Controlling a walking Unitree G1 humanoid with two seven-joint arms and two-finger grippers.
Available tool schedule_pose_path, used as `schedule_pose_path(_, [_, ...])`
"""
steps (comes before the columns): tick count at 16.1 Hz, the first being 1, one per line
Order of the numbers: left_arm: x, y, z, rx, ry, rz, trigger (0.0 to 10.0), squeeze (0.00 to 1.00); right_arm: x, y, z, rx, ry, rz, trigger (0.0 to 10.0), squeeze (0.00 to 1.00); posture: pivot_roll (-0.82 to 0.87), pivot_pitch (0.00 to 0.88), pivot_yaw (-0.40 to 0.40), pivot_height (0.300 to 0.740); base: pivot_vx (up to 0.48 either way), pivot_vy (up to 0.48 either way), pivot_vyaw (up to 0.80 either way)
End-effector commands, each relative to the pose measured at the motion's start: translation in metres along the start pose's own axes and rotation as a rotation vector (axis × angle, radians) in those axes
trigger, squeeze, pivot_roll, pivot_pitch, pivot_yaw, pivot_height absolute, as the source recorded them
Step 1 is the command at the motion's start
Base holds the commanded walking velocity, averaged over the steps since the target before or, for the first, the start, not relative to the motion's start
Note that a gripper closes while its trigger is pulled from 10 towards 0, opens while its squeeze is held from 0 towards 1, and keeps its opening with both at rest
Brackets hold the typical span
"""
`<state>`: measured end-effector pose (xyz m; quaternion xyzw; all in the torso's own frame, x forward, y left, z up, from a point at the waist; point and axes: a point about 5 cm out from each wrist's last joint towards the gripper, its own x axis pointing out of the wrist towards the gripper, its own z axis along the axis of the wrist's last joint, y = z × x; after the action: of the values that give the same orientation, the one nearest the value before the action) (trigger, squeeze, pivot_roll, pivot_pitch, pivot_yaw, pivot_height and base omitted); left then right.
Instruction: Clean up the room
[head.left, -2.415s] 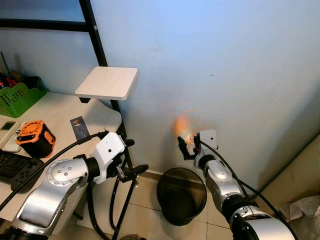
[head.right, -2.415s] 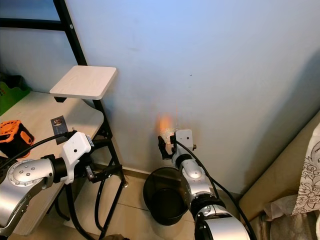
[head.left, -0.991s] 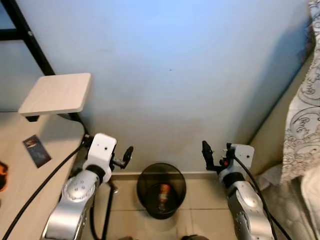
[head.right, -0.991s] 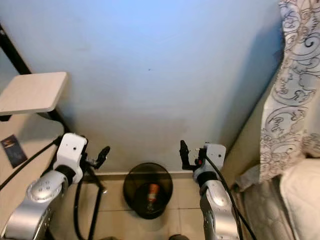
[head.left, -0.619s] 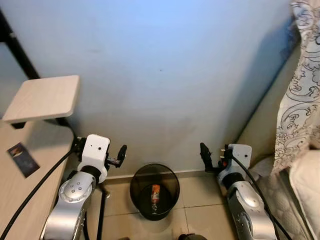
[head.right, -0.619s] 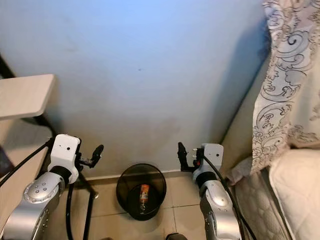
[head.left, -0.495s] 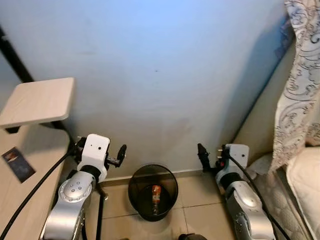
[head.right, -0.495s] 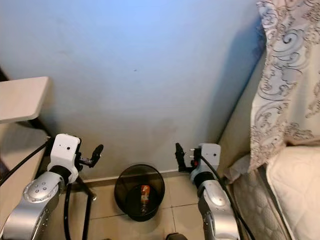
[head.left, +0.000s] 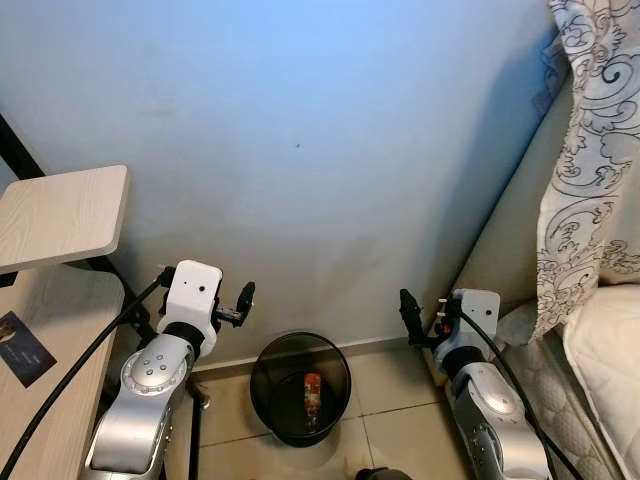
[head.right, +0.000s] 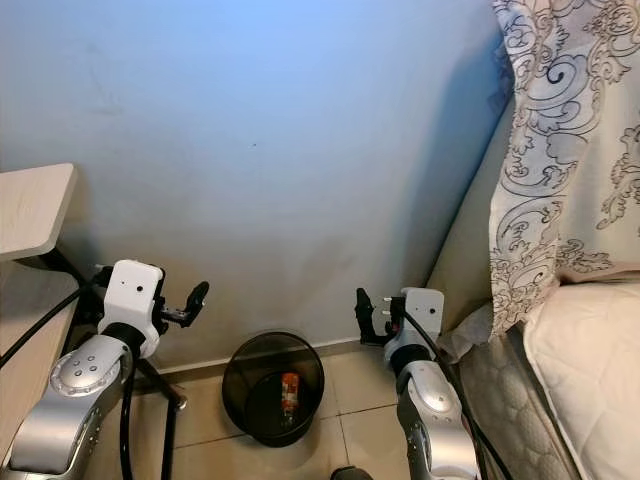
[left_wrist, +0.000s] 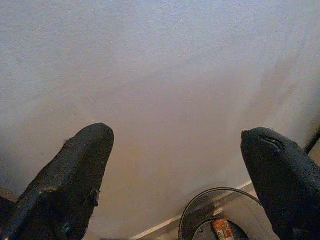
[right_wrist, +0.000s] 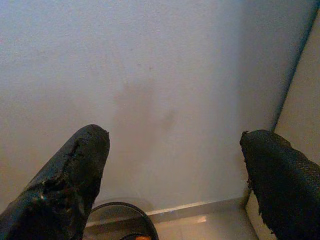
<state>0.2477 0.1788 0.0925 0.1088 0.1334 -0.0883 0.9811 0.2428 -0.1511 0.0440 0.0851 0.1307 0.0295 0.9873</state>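
Observation:
A dark, see-through trash bin stands on the tiled floor against the blue wall. An orange packet or small bottle lies inside it; I cannot tell which. My left gripper hovers left of the bin and above it, open and holding nothing. To the bin's right, my right gripper is also open and holding nothing. In the left wrist view the gripper faces the wall, with the bin rim and the orange thing below. In the right wrist view the gripper faces the wall above the bin rim.
A pale wooden shelf on a black frame and a desk with a small card are at my left. A bed with a patterned drape is close on my right. The wall is just ahead.
The view has swung right, from the desk toward the bed. The orange thing my right gripper held above the bin now lies in the bin. That gripper is open and right of the bin.

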Motion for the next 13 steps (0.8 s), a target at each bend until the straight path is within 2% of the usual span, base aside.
schedule_pose_path(1, [0.0,0.004,0.001,0.02,0.006,0.015,10.0,0.0,0.003,0.002,0.003,-0.01,-0.005,-0.004,10.0,1.0,-0.02,0.0,0.041,0.74,0.0,0.0,-0.8])
schedule_pose_path(5, [0.0,0.004,0.005,-0.009,-0.017,-0.014,10.0,0.0,0.003,0.008,0.002,-0.01,0.001,0.003,10.0,1.0,-0.01,0.0,0.046,0.74,0.0,0.0,-0.8])
schedule_pose_path(6, [0.0,0.003,0.006,-0.016,-0.018,-0.017,10.0,0.0,0.003,0.008,0.003,-0.01,0.0,0.003,10.0,0.93,-0.01,0.0,0.044,0.74,0.0,0.0,-0.8])
schedule_pose_path(7, [0.0,0.003,0.007,-0.021,-0.018,-0.018,10.0,0.0,0.004,0.008,0.004,-0.011,-0.001,0.004,10.0,0.79,-0.01,0.0,0.043,0.74,0.0,0.0,-0.8])
schedule_pose_path(8, [0.0,0.004,0.007,-0.022,-0.019,-0.017,10.0,0.0,0.004,0.008,0.004,-0.012,-0.003,0.005,10.0,0.08,-0.02,0.0,0.043,0.74,0.0,0.0,-0.8])
schedule_pose_path(9, [0.003,0.005,0.009,-0.008,-0.018,0.002,10.0,0.0,0.005,0.009,0.007,-0.015,-0.007,0.007,10.0,0.0,-0.02,0.0,0.044,0.74,0.0,0.0,-0.8])
schedule_pose_path(13, [0.007,0.005,0.011,0.027,-0.024,0.024,10.0,0.0,0.008,0.006,0.01,-0.027,-0.016,0.001,10.0,0.0,-0.03,0.0,0.039,0.74,0.0,0.0,-0.8])
